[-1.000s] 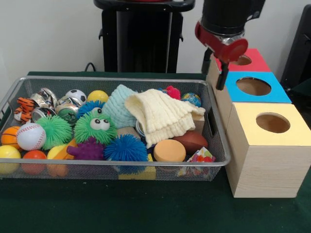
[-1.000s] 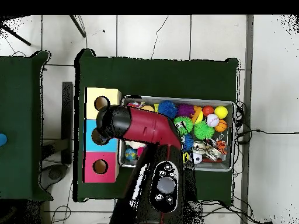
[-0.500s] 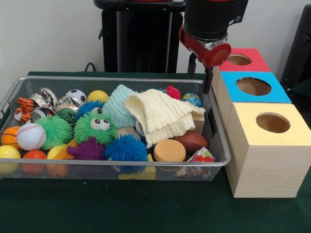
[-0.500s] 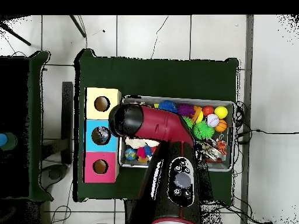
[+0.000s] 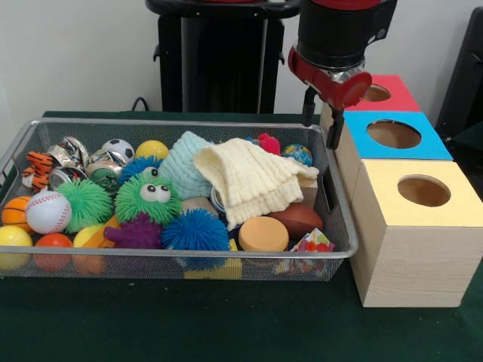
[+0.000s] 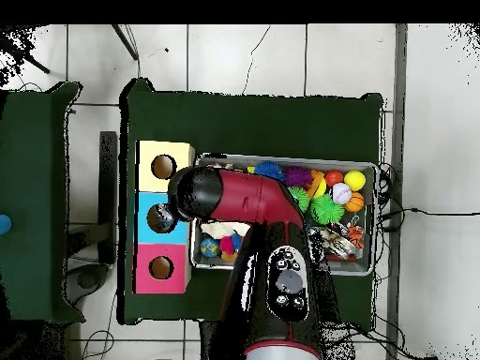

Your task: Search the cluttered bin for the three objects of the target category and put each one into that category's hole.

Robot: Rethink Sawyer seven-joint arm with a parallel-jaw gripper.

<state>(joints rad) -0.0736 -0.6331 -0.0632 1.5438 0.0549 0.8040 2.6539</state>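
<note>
A red and black gripper (image 5: 321, 130) hangs empty, its two dark fingers spread apart, above the far right corner of the wire mesh bin (image 5: 336, 219), beside the blue-topped box (image 5: 395, 134). Below and toward the left lie a cream knitted cloth (image 5: 253, 179), a small globe ball (image 5: 298, 154) and fuzzy balls. The target category's objects cannot be identified from here.

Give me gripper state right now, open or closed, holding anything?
Gripper: open, empty, hanging above the wire bin's end next to the blue box.
</note>
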